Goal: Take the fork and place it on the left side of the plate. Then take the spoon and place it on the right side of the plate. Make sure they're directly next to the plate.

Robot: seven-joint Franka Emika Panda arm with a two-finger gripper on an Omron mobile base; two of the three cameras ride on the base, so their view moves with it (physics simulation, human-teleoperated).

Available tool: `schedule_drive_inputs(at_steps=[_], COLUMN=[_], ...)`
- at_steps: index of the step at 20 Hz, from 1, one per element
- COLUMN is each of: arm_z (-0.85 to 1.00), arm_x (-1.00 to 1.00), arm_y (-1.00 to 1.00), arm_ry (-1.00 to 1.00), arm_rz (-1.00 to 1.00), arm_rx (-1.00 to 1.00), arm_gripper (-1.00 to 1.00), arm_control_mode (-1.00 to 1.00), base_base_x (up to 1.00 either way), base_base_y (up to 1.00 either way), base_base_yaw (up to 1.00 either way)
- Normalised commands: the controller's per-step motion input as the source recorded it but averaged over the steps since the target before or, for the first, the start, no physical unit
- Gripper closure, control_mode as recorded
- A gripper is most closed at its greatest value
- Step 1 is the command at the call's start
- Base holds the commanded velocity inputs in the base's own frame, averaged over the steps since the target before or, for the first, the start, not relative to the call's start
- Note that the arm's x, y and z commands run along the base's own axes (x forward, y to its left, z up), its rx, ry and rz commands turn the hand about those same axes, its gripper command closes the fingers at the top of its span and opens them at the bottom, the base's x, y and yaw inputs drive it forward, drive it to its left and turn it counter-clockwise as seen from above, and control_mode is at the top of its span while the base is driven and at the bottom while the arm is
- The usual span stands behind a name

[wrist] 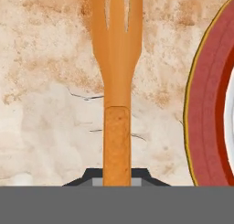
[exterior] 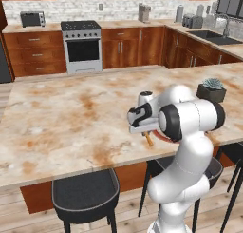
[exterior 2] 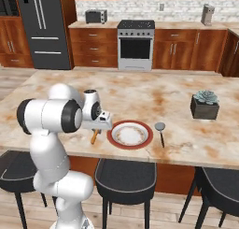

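The fork (wrist: pixel 117 81), slim, orange and wood-coloured with 3 short tines, sits just left of the red-rimmed plate (exterior 2: pixel 130 134), its handle end low at the plate's near-left edge. The spoon (exterior 2: pixel 160 131), with a round grey bowl and thin dark handle, lies flat just right of the plate, bowl pointing away.

Fork (wrist: pixel 117 81): tine tips cut off by top edge of hand view; handle end is hidden at the gripper. In base views the arm covers most of it. Plate (wrist: pixel 208 104): cut off at right edge, only rim part visible.
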Motion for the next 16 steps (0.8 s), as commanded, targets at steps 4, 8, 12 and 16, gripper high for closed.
schedule_drive_inputs(at_steps=[4, 8, 12, 16], arm_z=[-0.37, -0.36, -0.38, -0.47], arm_x=[0.44, 0.43, 0.40, 0.22], arm_y=[0.00, 0.00, 0.00, 0.02], arm_ry=[0.00, 0.00, 0.00, 0.00], arm_rz=[0.00, 0.00, 0.00, 0.00], arm_rx=[0.00, 0.00, 0.00, -0.02], arm_gripper=[1.00, 1.00, 1.00, -1.00], arm_control_mode=[-1.00, -1.00, -1.00, -1.00], base_base_x=[0.00, 0.00, 0.00, 0.00], base_base_y=[0.00, 0.00, 0.00, 0.00], base_base_yaw=[0.00, 0.00, 0.00, 0.00])
